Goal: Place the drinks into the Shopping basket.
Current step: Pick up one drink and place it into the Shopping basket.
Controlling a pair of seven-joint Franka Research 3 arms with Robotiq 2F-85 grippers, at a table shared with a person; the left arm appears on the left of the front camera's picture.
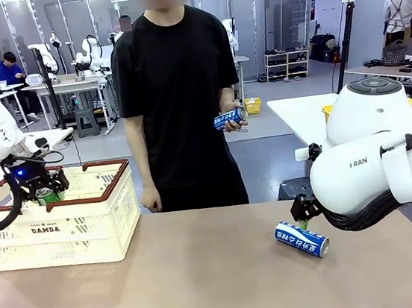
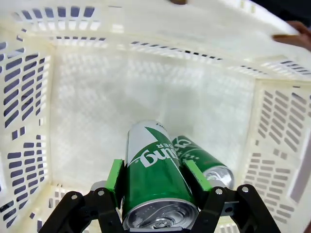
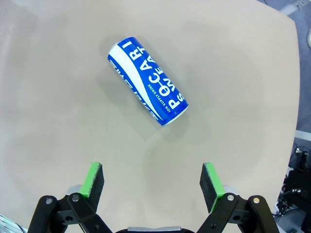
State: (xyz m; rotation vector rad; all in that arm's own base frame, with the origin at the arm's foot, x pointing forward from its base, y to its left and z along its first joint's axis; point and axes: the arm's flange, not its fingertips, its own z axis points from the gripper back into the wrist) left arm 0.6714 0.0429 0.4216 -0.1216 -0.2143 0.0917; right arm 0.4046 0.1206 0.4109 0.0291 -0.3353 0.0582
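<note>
Inside the cream-white slotted plastic Shopping basket, the left gripper is clamped on a slim green metal can — a second green can lies on the basket floor beside it. Well right of the basket, a blue-and-white can lies on the tan table under the right gripper, jaws spread wide. Beyond the basket, a person's hand holds another blue can.
</note>
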